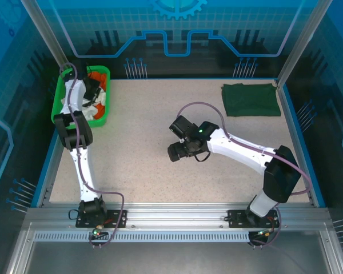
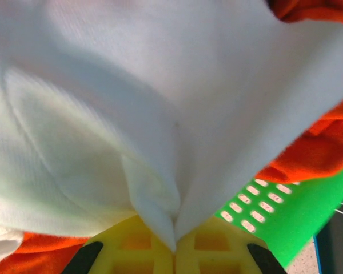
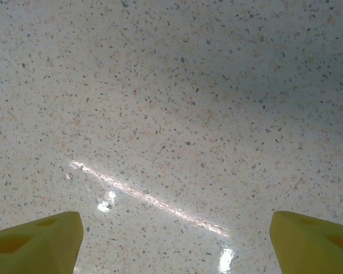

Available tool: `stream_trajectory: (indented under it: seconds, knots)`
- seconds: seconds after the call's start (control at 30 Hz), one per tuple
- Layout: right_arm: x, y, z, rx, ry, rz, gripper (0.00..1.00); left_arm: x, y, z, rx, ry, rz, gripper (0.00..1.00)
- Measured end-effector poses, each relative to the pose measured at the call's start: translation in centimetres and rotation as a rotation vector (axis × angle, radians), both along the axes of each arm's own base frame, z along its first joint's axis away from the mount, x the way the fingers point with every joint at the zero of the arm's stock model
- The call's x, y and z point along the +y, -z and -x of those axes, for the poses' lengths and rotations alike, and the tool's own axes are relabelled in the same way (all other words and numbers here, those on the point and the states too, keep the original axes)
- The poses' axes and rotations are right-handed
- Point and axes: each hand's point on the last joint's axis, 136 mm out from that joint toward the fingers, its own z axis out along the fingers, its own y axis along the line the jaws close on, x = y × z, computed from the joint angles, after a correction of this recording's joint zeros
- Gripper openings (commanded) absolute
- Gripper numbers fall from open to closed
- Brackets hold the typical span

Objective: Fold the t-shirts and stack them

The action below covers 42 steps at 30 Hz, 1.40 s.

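- Now, at the far left corner: left pincer [image 2: 175, 251], down in the green basket [image 1: 56, 111].
- Clamps yellow tips tight together on a fold of the white t-shirt [image 2: 160, 114].
- Pulls that white cloth into a bunched point right at the tips.
- Beside the white t-shirt, in the same basket: orange cloth [image 2: 314, 154].
- Out in the middle: right pincer [image 3: 171, 240], yellow tips wide apart, nothing between them.
- Hangs over bare, speckled tabletop [image 3: 171, 85].
- At the far right corner of the tabletop: dark green t-shirt [image 1: 250, 99], folded flat, well apart from both pincers.
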Motion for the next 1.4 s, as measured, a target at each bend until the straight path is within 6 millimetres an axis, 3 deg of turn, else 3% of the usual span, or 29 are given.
stream_trajectory:
  seconds: [0.07,0.13,0.37,0.47,0.57,0.73,0.83,0.97,1.1,1.2,1.3,1.4]
  knots:
    - [0.4,-0.2,-0.2,0.002,-0.014,-0.007,0.86,0.3,-2.4,0.4,-0.031,-0.003,-0.038,0.0]
    - [0.9,-0.4,-0.5,0.005,-0.027,-0.012,0.85,0.7,-6.3,1.3,-0.081,-0.012,-0.099,0.0]
    - [1.6,-1.8,-1.9,-0.013,-0.059,-0.042,0.84,0.6,-26.5,7.9,-0.456,-0.065,-0.332,0.0]
    - [1.3,-1.9,-2.2,-0.008,-0.056,-0.048,0.84,0.0,-32.8,10.3,-0.604,-0.079,-0.38,0.0]
    - [1.3,-1.9,-2.4,-0.009,-0.051,-0.056,0.84,-0.6,-36.0,11.5,-0.689,-0.071,-0.416,0.0]
    - [1.3,-1.9,-2.4,-0.007,-0.051,-0.059,0.83,-2.5,-37.7,11.0,-0.761,-0.005,-0.415,0.0]
    - [1.2,-2.2,-2.7,-0.014,-0.044,-0.06,0.83,-6.7,-39.8,10.2,-0.85,0.104,-0.413,0.0]
    - [0.2,-3.8,-3.2,-0.063,-0.017,-0.069,0.84,-16.1,-45.3,11.1,-1.035,0.315,-0.375,0.0]
    - [-1.5,-8.3,-3.6,-0.189,0.03,-0.119,0.85,-24.6,-52.8,15.9,-1.29,0.49,-0.326,0.0]
    - [-3.2,-11.8,-3.6,-0.294,0.074,-0.161,0.85,-29.3,-56.4,19.8,-1.439,0.586,-0.278,0.0]
    - [-5.3,-14.5,-3.5,-0.388,0.128,-0.188,0.86,-32.0,-57.4,21.8,-1.49,0.637,-0.215,0.0]
    - [-6.9,-15.5,-3.6,-0.447,0.175,-0.183,0.87,-33.0,-55.8,20.7,-1.439,0.637,-0.145,0.0]
